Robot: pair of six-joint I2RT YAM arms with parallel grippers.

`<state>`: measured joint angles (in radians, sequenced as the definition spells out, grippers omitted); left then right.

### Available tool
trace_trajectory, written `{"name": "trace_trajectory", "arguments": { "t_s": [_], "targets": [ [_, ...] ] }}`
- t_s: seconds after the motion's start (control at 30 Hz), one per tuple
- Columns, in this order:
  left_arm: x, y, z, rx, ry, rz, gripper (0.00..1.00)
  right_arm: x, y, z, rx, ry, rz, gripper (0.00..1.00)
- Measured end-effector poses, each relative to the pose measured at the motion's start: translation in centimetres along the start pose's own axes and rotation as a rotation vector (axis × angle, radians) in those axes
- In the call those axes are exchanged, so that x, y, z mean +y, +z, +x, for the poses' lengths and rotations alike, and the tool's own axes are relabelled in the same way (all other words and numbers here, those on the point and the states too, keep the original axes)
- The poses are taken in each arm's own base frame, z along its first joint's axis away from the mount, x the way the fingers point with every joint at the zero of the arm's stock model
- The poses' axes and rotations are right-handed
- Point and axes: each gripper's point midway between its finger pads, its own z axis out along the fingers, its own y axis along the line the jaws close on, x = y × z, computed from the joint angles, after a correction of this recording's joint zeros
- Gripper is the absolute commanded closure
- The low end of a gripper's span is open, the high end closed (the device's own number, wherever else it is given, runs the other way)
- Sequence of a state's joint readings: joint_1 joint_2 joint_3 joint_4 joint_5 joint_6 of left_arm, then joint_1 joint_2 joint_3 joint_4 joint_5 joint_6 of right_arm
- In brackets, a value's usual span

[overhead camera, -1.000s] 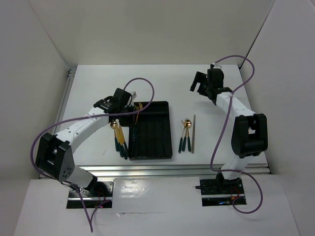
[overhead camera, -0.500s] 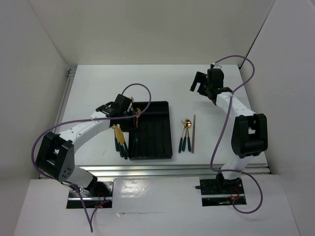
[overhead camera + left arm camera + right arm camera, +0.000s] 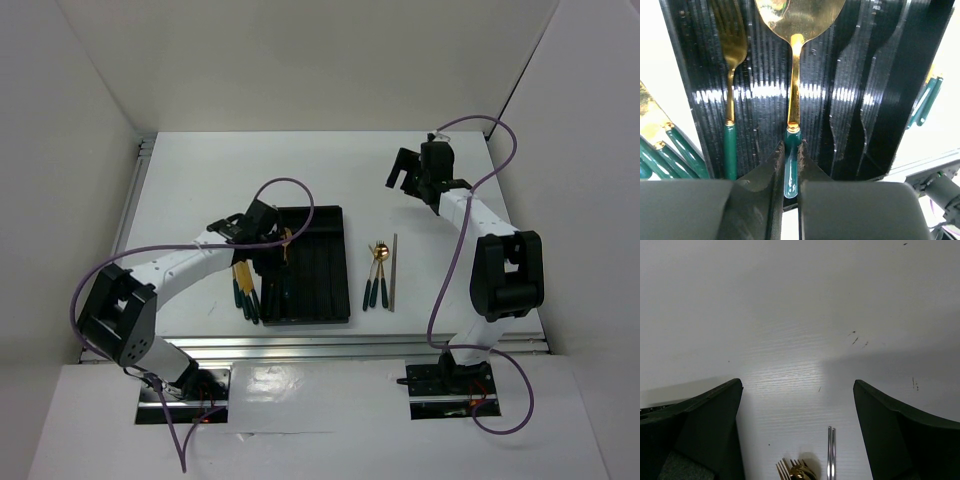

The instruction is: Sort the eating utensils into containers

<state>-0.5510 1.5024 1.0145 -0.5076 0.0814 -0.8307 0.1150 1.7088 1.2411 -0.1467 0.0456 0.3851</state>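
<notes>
The black tray [image 3: 320,290] was set lengthwise on the table [image 3: 200,180], its narrow slots running from the near edge towards the far one. In the left wrist view a fork [image 3: 733,60] was seen lying in the slot next to the tray's left wall. A spoon [image 3: 796,60] was lined up in the slot just beside it, though whether it rested on the floor could not be told. The spoon's teal handle was pinched by the left hand [image 3: 791,160], whose fingers were closed almost fully upon it. Both pieces were aligned with the slots, gold heads pointed away from that hand and handles towards it. The whole layout was shown by the top view alone: teal-handled knives [image 3: 245,290] just left of the tray, and a few more utensils [image 3: 375,275] with a grey stick [image 3: 393,272] to its right, all parallel to it. The right hand [image 3: 797,385] was held wide open and empty above the table, with the stick's tip and the gold heads of a fork and a spoon caught at the lower edge of its own view.
</notes>
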Motion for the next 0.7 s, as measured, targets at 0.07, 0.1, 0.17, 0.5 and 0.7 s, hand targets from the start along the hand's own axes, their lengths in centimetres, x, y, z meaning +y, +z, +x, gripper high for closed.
{"name": "trace_trajectory", "arguments": {
  "t_s": [0.07,0.1,0.17,0.5,0.7],
  "targets": [
    [0.2,0.3,0.1,0.005,-0.015,-0.013,1.0,0.0,0.0,0.0,0.001,0.001,0.0,0.0],
    [0.4,0.5,0.2,0.011,-0.018,-0.021,1.0,0.0,0.0,0.1,0.001,0.002,0.001,0.0],
    [0.8,1.4,0.6,0.028,-0.016,-0.045,1.0,-0.1,0.0,0.2,0.003,0.003,0.001,0.0],
    [1.7,3.8,2.0,0.109,0.005,-0.118,1.0,0.0,0.0,0.1,0.003,0.007,0.001,0.0],
    [1.6,3.6,2.1,0.116,0.007,-0.126,1.0,0.0,0.0,0.2,0.003,0.008,0.002,0.0]
  ]
}}
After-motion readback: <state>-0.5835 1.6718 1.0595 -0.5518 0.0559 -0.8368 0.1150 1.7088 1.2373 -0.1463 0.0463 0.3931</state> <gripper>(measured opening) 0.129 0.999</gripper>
